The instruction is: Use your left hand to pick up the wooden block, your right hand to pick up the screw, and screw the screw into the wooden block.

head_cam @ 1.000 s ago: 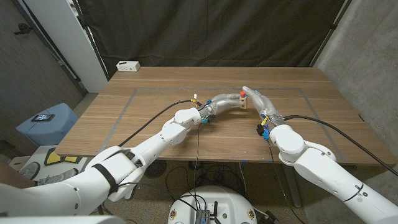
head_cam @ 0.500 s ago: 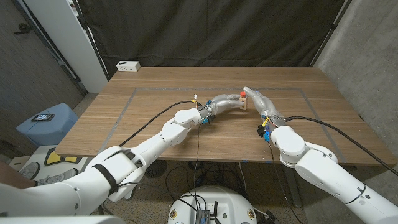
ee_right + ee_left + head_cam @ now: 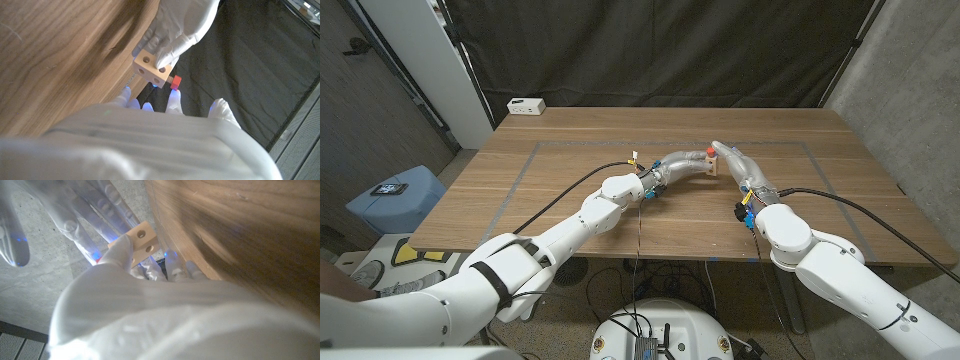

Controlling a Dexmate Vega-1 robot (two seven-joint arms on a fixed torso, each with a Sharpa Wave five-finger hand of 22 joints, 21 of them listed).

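Pale wooden block (image 3: pixel 151 68), raised above the middle of the table (image 3: pixel 570 200), is gripped by the left hand (image 3: pixel 682 163), while the right hand (image 3: pixel 735 163) is open beside the red-headed screw (image 3: pixel 174 82) seated in 1 hole, so turning comes next.

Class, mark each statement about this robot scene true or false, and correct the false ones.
1. The left hand holds the block. True.
2. The block lies flat on the table. False: it is held up above the wood.
3. The screw has a red head. True.
4. The screw lies far from the block. False: it sits right at the block's side.
5. The right hand rests at the table's near edge. False: it is up at the block, meeting the left hand.
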